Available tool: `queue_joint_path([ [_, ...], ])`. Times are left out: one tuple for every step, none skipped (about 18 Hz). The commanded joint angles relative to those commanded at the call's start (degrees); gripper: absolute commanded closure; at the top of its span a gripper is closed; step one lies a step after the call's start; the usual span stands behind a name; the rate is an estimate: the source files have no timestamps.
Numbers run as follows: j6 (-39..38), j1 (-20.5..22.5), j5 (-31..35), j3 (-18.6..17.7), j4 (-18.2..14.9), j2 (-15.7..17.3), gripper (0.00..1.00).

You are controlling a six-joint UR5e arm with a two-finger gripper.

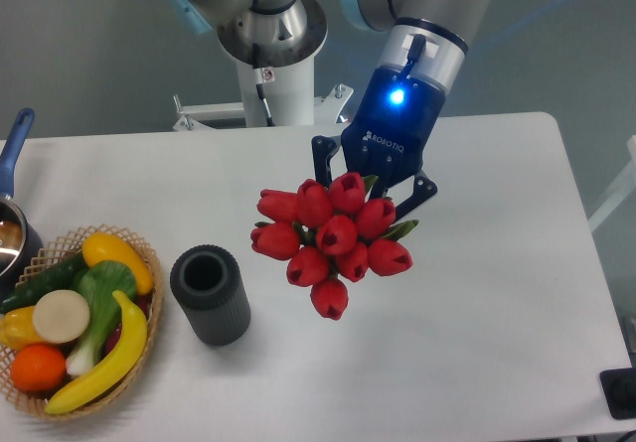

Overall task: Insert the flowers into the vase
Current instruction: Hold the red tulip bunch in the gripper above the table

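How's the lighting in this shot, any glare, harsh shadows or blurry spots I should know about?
In the camera view, lighting is soft and even; the table shows only a faint shadow beside the vase. The one bright spot is the blue light glowing on the gripper, slightly blown out. The flowers and the basket are sharp; no motion blur is noticeable.

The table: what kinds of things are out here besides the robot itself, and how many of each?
Bunch of red artificial tulips: 1
Short dark grey ribbed cylinder vase: 1
Round wicker basket of toy produce: 1
Metal pot with blue handle: 1
Total: 4
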Motion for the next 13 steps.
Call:
queue_joint_path([
  [0.09, -0.17, 0.17, -0.17, 0.0, -0.09, 0.71],
  [0.0, -0.18, 0.18, -0.18, 0.0, -0.09, 0.72],
  [-0.09, -0.26, 0.0, -0.09, 0.0, -0.09, 0.71],
  [-0.17, -0.26, -0.09, 0.0, 0.0, -0.26, 0.71],
  [-0.17, -0.26, -0.09, -0.17, -0.09, -0.26, 0.71],
  [-0.17, -0.26, -0.09, -0.35, 0.0, -0.18, 0.71],
  [-0.17, -0.35, -0.09, -0.35, 0.0, -0.18, 0.72],
  [-0.17, -0.44, -0.09, -0.26, 0.0, -0.26, 0.71],
  [-0.09, -0.44, -0.09, -0.09, 0.0, -0.35, 0.71],
  [-0.09, -0.53, -0.09, 0.0, 0.0, -0.44, 0.71],
  [-0.09, -0.7, -0.09, 0.0, 0.0, -0.53, 0.71],
  [-0.09, -0.7, -0.09, 0.0, 0.0, -0.53, 0.72],
  [-0.17, -0.7, -0.09, 0.0, 0.0, -0.62, 0.72],
])
